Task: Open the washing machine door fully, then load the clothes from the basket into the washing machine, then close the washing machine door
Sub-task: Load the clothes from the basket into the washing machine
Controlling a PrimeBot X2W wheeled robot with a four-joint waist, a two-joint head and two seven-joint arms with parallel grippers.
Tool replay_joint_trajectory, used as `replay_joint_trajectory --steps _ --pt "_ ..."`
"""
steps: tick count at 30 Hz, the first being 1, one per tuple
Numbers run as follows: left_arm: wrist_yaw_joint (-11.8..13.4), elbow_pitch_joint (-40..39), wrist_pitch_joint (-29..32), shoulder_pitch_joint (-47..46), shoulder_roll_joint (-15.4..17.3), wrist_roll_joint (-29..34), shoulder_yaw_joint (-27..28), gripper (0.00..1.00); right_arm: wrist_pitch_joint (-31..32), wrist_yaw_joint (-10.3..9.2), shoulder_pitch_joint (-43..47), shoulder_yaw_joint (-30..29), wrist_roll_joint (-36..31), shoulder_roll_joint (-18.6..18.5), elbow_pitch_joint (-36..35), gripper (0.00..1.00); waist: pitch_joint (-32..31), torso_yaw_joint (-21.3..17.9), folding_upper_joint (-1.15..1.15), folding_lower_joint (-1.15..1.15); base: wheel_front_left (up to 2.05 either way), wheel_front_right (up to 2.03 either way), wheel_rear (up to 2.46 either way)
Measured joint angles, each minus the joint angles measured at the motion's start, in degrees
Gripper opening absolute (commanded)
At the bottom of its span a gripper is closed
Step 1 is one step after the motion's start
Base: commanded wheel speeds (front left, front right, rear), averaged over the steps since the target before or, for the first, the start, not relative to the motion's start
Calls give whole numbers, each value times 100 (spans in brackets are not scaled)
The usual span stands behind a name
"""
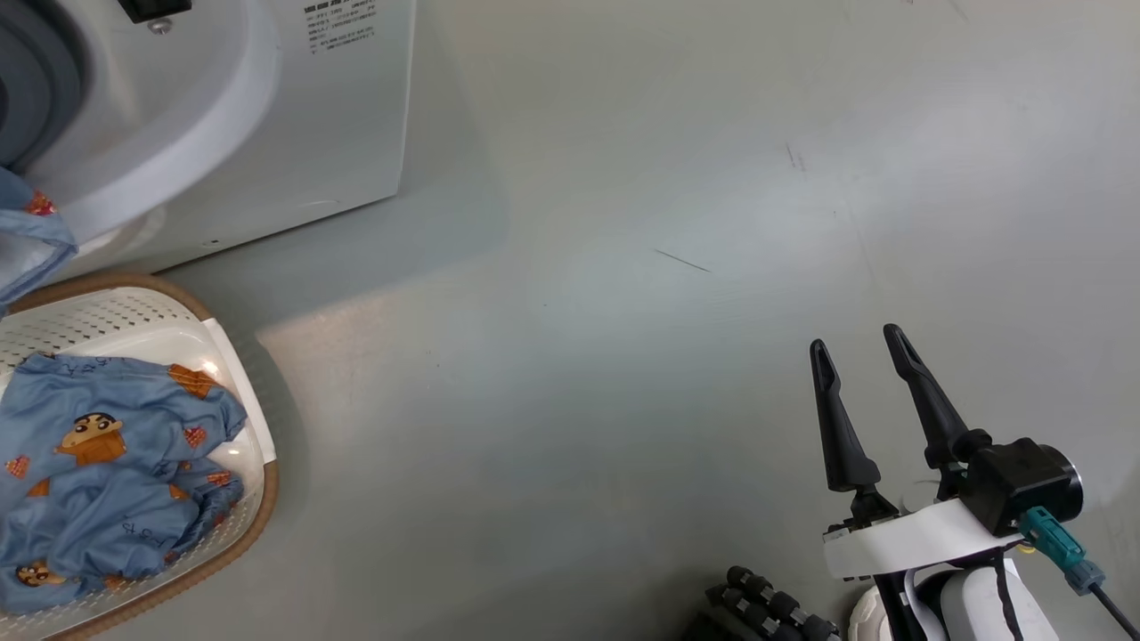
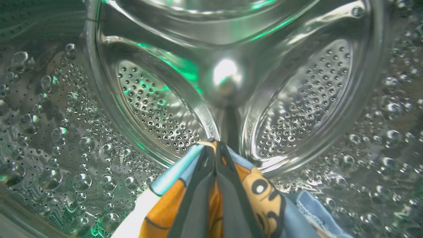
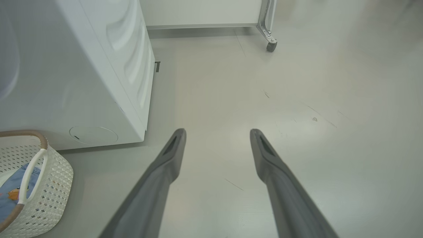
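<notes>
Inside the steel perforated drum (image 2: 297, 99) of the washing machine (image 1: 267, 116), my left gripper (image 2: 214, 147) is shut on a piece of the clothes (image 2: 261, 195), light blue with an orange cartoon figure. In the head view, a fold of blue cloth (image 1: 27, 236) hangs at the machine's opening, by the grey gasket (image 1: 36, 80). More of the clothes (image 1: 107, 463) lie in the basket (image 1: 267, 499) on the floor in front of the machine. My right gripper (image 1: 857, 343) hovers open and empty over bare floor far to the right; its own view shows the gripper (image 3: 218, 132) too. The washing machine door is out of view.
The machine's white side (image 3: 82, 82) and the basket (image 3: 49, 185) stand to the left of my right gripper. A metal frame on a caster (image 3: 271, 46) stands at the far wall. Part of my dark base (image 1: 766, 610) shows at the bottom edge. Pale grey floor stretches between.
</notes>
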Motion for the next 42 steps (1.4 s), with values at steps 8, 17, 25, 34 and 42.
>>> replay_joint_trajectory --steps 8,17,25,34,42 --pt "-26 289 -264 -550 62 -24 119 0 0 0 -115 18 1 2 -59 100 298 2 0 0 0 0 0" --pt "-159 538 -322 -1004 244 147 -20 0 0 0 -108 18 0 3 -85 100 512 -6 0 0 0 0 0" --pt "-207 637 -564 -1441 302 286 -75 0 0 0 -127 19 1 8 -89 100 615 -11 0 -1 0 0 0" --pt "-96 1646 -402 -1352 66 492 -381 96 0 0 -270 32 102 9 -18 100 494 55 0 -1 0 0 0" --pt "24 2208 -111 -1361 -91 492 -400 100 0 0 -318 15 151 7 65 100 239 150 0 -1 0 0 0"
